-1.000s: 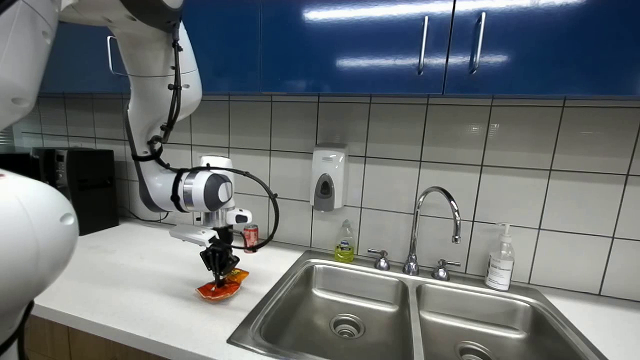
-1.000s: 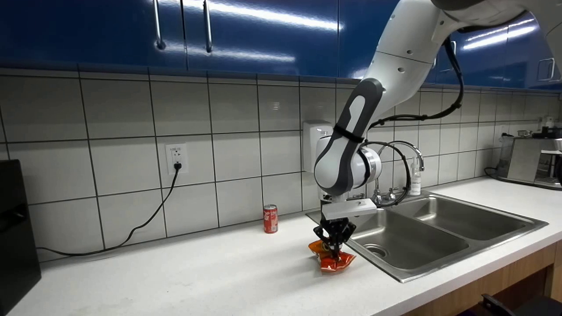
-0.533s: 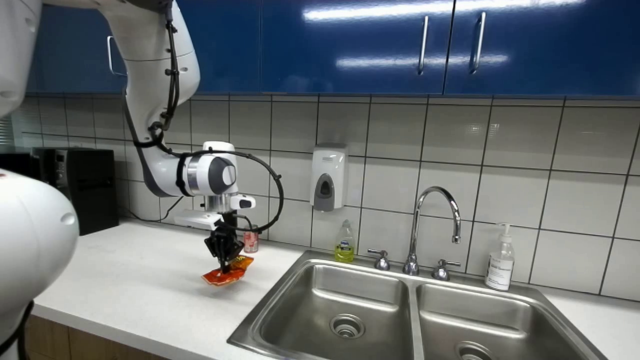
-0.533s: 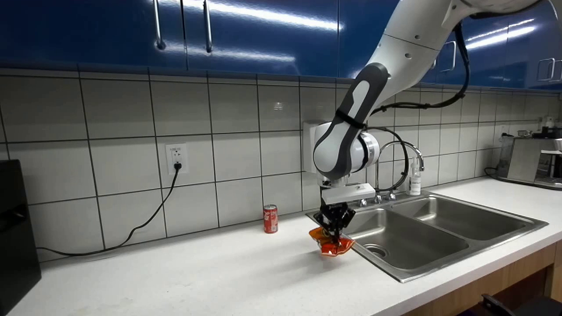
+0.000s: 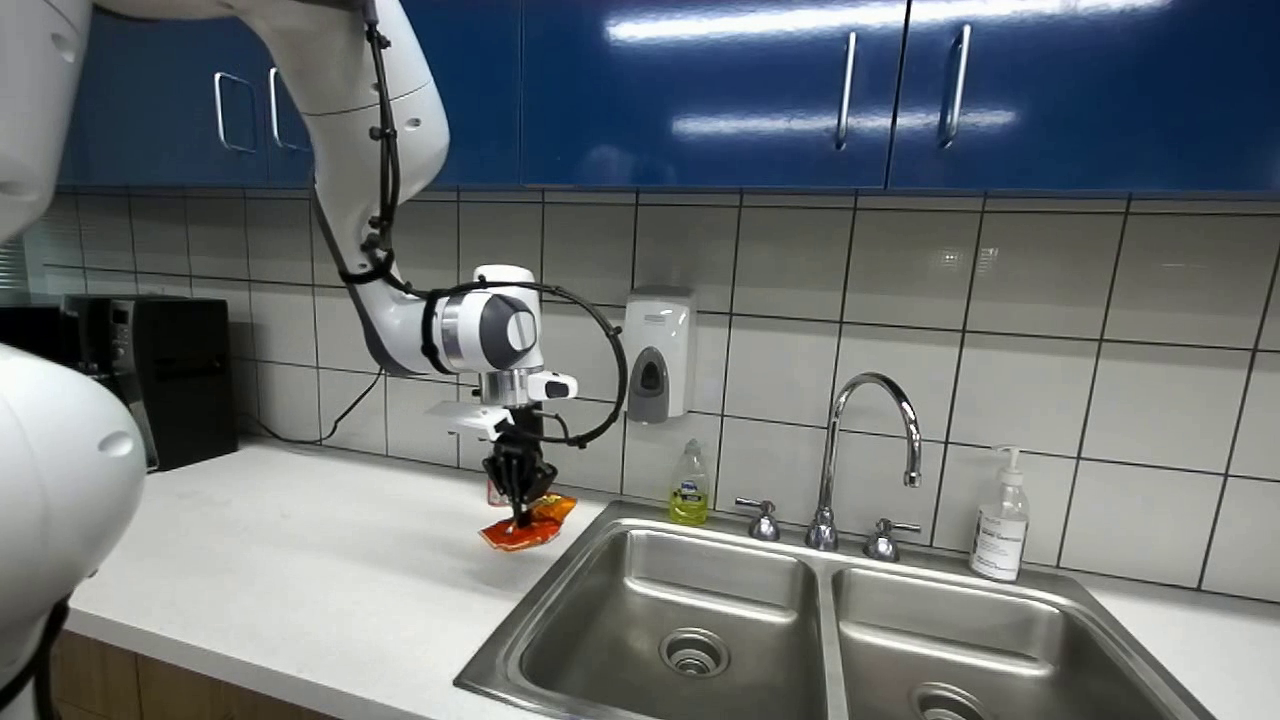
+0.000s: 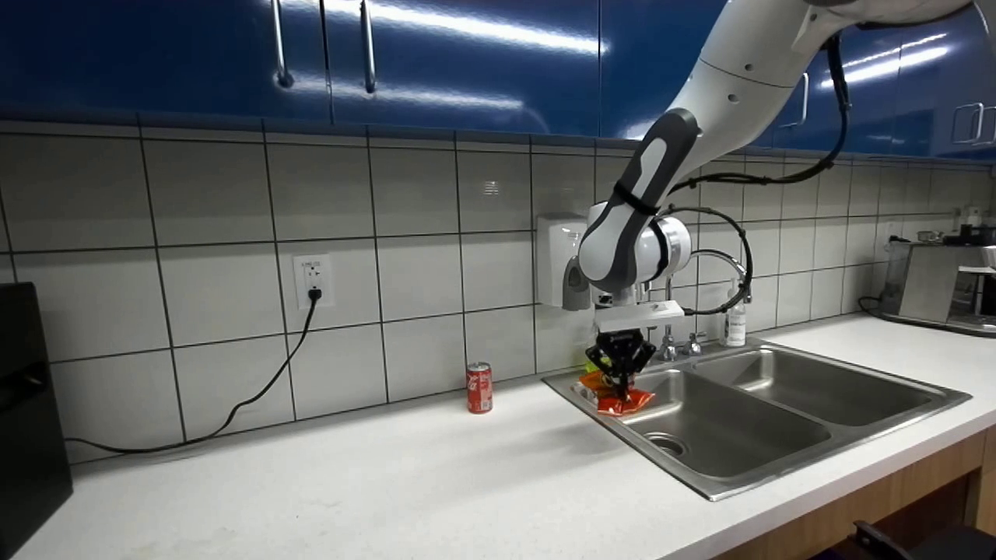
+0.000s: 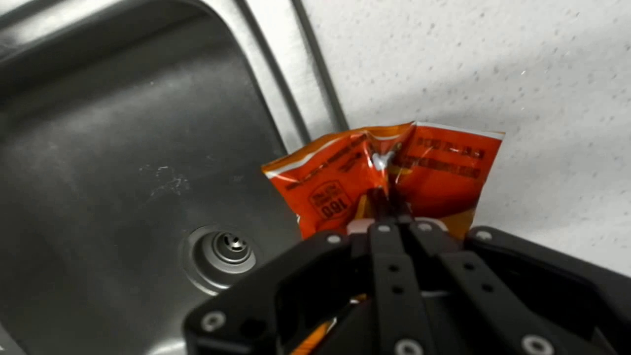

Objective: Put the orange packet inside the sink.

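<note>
A: State of the fingers (image 7: 389, 251)?

B: Pressed together on the orange packet (image 7: 340, 182), pinching it. Wrist view shows the film gathered into creases at the grip. Fingers point downward in both exterior views.

A: Location of the packet?

B: In the air, off the surface (image 5: 300, 560) (a soft shadow (image 6: 564, 447) lies on it in an exterior view). Near the edge of the sink (image 5: 620, 610), beside the back rim's end. In the wrist view it overlaps the rim: left corner seen against the bowl, right half against the speckled surface.

A: Sink fittings?

B: Two bowls side by side. Faucet (image 5: 828, 470) at the back, curved spout, a lever handle on either side.

A: Other items?

B: Dish-soap bottle (image 5: 689, 488), yellow-green liquid, upright at the back rim. Pump bottle (image 5: 1000, 530) farther along the same rim. Red can (image 6: 479, 387) upright on the surface, near the tiled wall; in an exterior view, mostly hidden behind the fingers. Soap dispenser (image 5: 657, 355) mounted on the tiles.
</note>
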You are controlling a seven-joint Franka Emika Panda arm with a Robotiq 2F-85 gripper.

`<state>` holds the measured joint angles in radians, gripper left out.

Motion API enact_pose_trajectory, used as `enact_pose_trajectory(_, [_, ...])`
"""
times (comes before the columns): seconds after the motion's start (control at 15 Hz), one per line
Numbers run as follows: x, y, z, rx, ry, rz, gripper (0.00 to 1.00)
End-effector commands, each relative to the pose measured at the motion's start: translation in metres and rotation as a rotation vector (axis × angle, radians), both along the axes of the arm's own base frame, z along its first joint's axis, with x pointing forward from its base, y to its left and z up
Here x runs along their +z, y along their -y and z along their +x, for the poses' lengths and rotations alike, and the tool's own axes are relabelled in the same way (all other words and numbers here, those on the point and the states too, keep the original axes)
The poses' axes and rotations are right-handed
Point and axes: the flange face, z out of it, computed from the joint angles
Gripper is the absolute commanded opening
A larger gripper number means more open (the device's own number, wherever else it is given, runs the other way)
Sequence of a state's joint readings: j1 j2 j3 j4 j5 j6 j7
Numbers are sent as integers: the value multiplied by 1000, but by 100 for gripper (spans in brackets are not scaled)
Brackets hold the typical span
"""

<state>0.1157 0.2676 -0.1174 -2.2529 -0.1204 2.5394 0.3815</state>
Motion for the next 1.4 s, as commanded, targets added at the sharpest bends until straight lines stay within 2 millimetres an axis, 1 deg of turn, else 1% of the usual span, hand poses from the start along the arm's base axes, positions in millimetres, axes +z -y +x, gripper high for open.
enact_pose_trajectory(0.0, [8,50,20,-83,0,-25,0])
enact_pose_trajectory(0.13, [7,80,27,-136,5,-34,0])
enact_pose_trajectory(0.33, [1,118,34,-201,4,-47,0])
enact_pose_trajectory(0.53, [-13,155,40,-256,-4,-58,0])
enact_pose_trajectory(0.67, [-25,175,43,-283,-15,-59,0])
enact_pose_trajectory(0.8, [-41,191,43,-309,-38,-52,0])
enact_pose_trajectory(1.0, [-70,208,38,-335,-84,-45,0])
enact_pose_trajectory(1.33, [-120,228,30,-352,-151,-58,0])
